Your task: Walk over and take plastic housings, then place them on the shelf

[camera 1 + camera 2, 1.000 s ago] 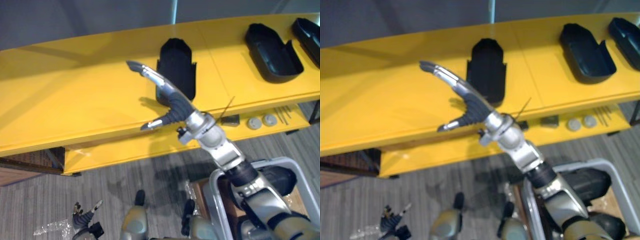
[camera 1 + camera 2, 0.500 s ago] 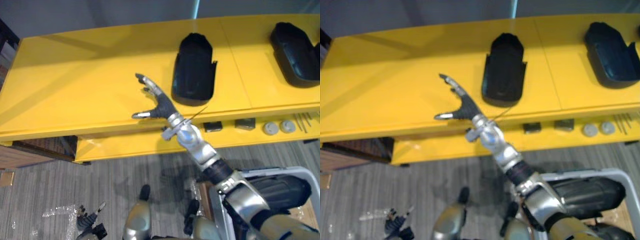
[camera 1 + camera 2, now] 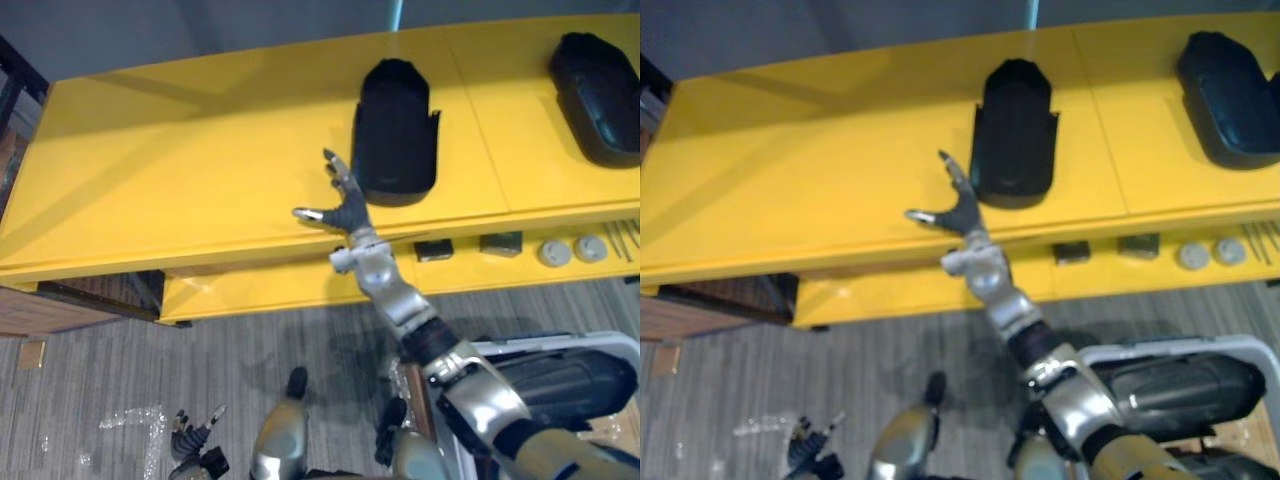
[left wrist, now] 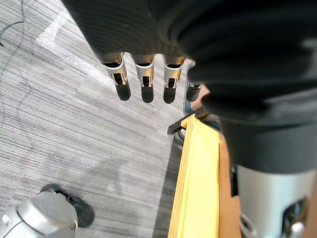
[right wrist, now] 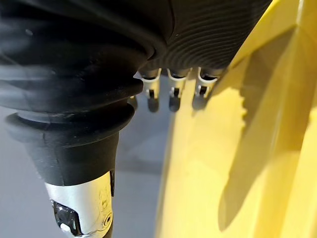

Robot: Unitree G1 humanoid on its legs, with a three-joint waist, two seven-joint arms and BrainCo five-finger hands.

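Yellow shelf (image 3: 200,150) carries a black housing (image 3: 395,130) just beside right hand's (image 3: 351,213) spread fingers (image 3: 340,178); left hand (image 3: 195,441) hangs relaxed.

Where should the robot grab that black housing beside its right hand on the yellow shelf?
Probably the black housing's left side wall, pinched from above. It lies flat with thin raised walls, and the open right hand hovers just left of it.

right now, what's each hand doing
Left hand: open, holding nothing, down by the floor.
Right hand: open, holding nothing, over the yellow shelf beside a black housing.
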